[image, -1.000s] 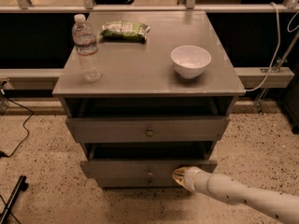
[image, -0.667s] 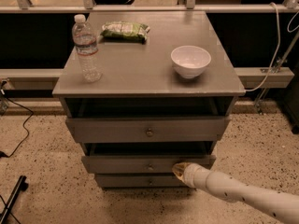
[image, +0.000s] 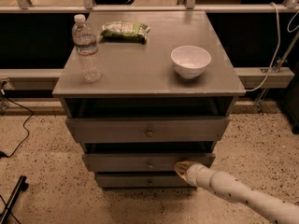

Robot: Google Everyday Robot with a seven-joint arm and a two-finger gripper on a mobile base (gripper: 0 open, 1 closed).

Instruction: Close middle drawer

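The middle drawer (image: 121, 163) is a low grey front with a small central knob (image: 150, 164), in a grey three-drawer cabinet (image: 149, 78). It stands slightly out from the cabinet, with a dark gap above it. My gripper (image: 182, 170) comes in from the lower right on a white arm (image: 233, 192). Its tan tip rests against the right part of the middle drawer's front, right of the knob.
On the cabinet top stand a water bottle (image: 86, 48), a green snack bag (image: 124, 30) and a white bowl (image: 190, 61). The taller top drawer (image: 112, 130) juts out slightly. The bottom drawer (image: 126, 181) sits below. Cables (image: 18, 129) lie on the floor at left.
The middle drawer has slid back into the cabinet, and much less of it stands out. My gripper has moved forward with its front panel.
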